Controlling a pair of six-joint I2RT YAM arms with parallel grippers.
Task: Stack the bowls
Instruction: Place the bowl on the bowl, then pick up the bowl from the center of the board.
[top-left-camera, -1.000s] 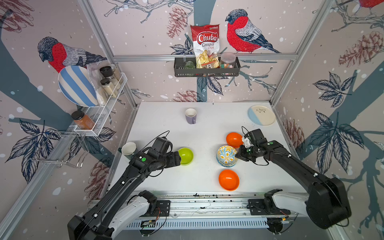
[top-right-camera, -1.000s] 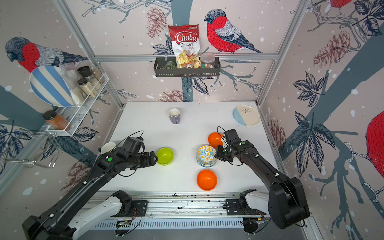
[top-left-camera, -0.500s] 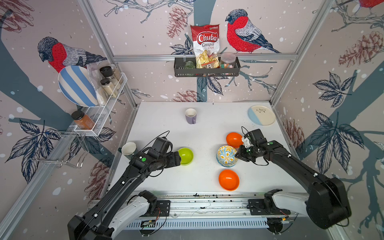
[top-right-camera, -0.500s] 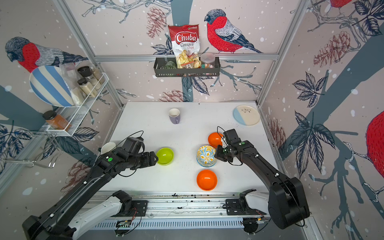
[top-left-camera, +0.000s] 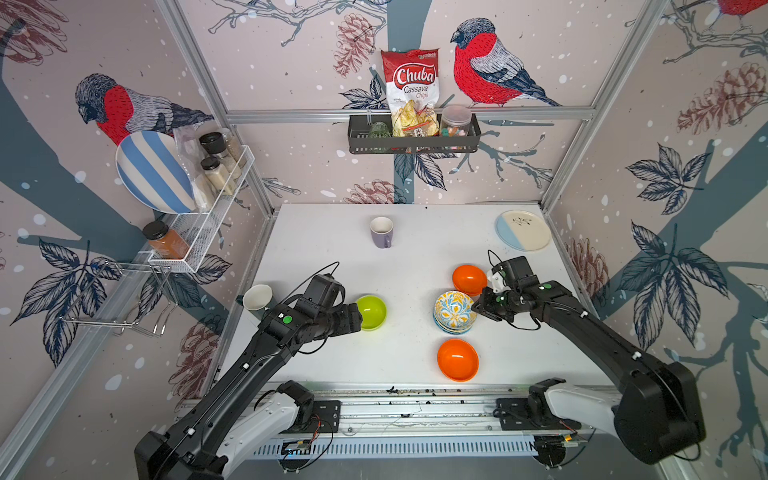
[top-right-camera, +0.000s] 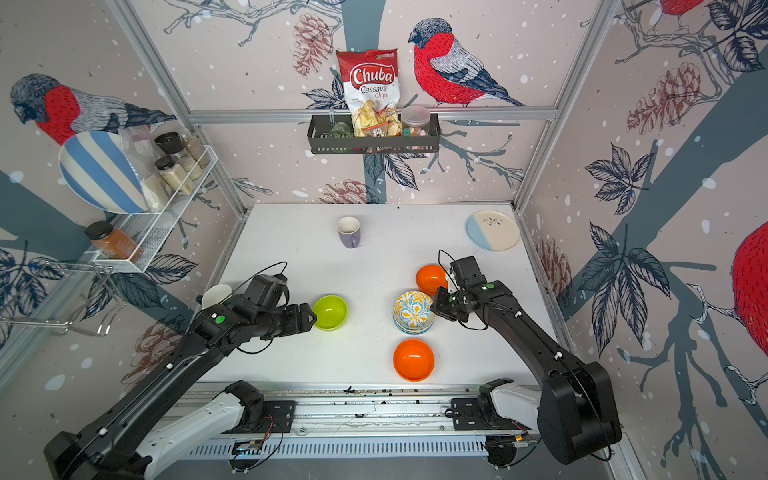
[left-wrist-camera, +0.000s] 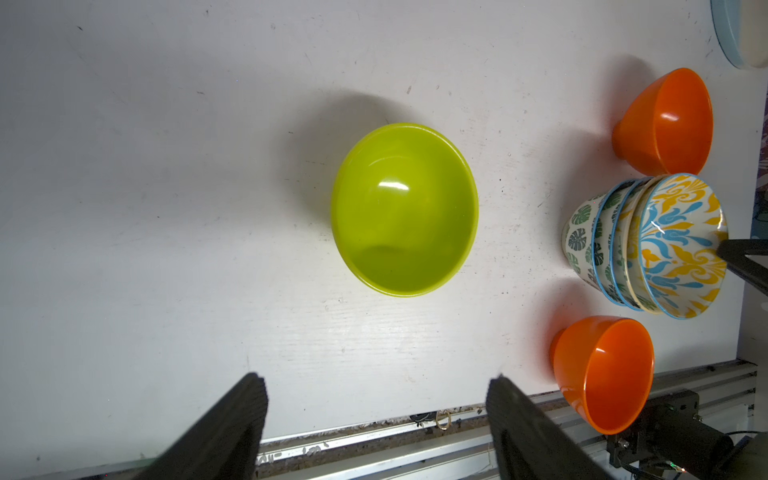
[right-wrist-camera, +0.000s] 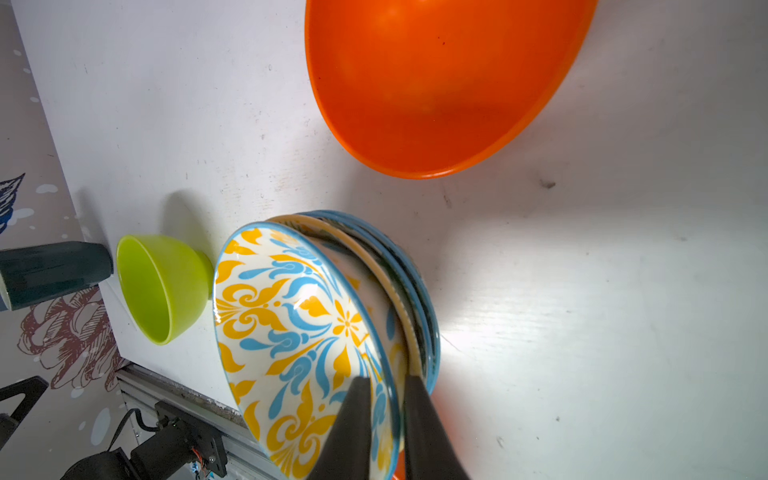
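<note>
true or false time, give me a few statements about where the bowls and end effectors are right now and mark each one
1. The lime green bowl sits alone on the table, outside the stack. True.
2. The lime green bowl is being gripped. False: the left end effector is open, stands short of it and holds nothing.
3. Only one bowl is left outside the stack. False: three are, the lime one and two orange bowls.
4. A yellow-and-blue floral bowl tops the stack. True.
5. The right end effector straddles the floral bowl's rim. True.
</note>
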